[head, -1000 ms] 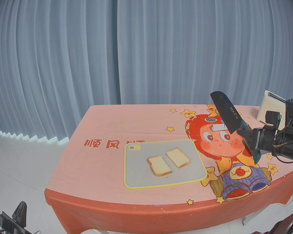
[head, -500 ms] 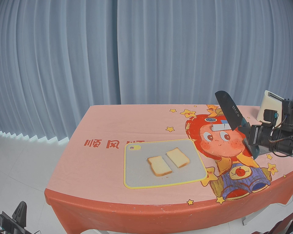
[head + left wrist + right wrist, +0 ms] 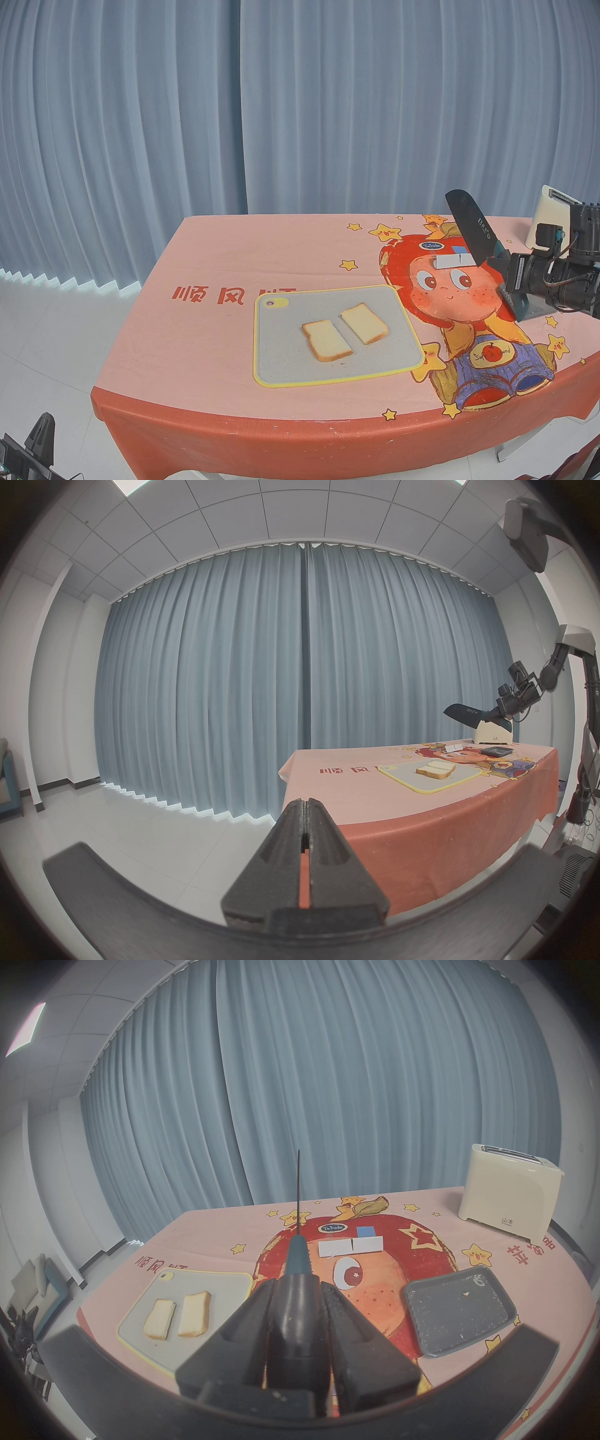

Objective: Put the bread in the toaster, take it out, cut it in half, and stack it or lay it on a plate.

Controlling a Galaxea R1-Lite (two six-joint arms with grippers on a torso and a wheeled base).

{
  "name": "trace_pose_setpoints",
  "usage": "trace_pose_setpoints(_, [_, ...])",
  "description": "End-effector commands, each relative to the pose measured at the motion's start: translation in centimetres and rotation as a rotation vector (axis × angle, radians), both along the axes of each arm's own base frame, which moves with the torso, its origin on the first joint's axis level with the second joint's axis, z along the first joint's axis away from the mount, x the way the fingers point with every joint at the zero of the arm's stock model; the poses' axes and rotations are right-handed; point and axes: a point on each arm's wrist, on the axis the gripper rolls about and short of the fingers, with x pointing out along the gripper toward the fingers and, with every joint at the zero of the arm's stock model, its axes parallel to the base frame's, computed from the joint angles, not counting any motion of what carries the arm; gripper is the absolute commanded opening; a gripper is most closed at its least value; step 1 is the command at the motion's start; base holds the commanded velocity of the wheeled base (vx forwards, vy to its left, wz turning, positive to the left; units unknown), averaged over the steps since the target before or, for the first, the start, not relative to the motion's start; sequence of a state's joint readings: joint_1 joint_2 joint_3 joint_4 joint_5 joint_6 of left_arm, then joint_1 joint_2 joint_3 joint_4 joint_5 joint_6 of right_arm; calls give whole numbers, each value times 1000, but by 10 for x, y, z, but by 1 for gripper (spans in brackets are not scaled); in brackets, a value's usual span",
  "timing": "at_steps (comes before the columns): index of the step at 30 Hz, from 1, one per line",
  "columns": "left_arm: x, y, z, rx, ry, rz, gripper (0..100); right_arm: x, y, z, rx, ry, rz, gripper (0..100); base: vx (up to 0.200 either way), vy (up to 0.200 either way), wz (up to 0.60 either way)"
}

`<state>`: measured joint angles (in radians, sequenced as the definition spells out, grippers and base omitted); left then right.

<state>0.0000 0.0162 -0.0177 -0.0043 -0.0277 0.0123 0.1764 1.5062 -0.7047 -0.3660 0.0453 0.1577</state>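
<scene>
Two bread halves (image 3: 327, 340) (image 3: 364, 323) lie side by side, a small gap between them, on a grey cutting board (image 3: 281, 356) with a yellow rim. Right of the board, above the table, my right gripper (image 3: 507, 276) is shut on a knife's teal handle (image 3: 299, 1260). The dark blade (image 3: 473, 227) points up and away. A dark grey plate (image 3: 459, 1310) sits near the table's right side. The cream toaster (image 3: 553, 215) stands at the back right. My left gripper (image 3: 304, 855) is shut with nothing in it, a little above table height, left of the table.
An orange cartoon-print cloth (image 3: 250, 250) covers the table. Small white and blue labels (image 3: 350, 1244) lie on it behind the plate. Grey curtains hang behind. The table's left half around the board is bare cloth.
My right gripper has drawn the knife a little to the right, away from the cutting board. The bread halves and my left gripper have not moved.
</scene>
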Motion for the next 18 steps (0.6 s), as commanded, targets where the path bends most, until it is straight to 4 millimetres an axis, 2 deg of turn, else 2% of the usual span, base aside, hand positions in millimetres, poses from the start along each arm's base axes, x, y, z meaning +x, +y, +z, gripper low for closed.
trace_pose_setpoints(1, [0,0,-5,0,1,0,0,5,-1,-4,-2,14,-9,0,0,0,0])
trace_pose_setpoints(18, [0,0,-5,0,1,0,0,15,-10,-9,-2,26,-22,0,0,0,0])
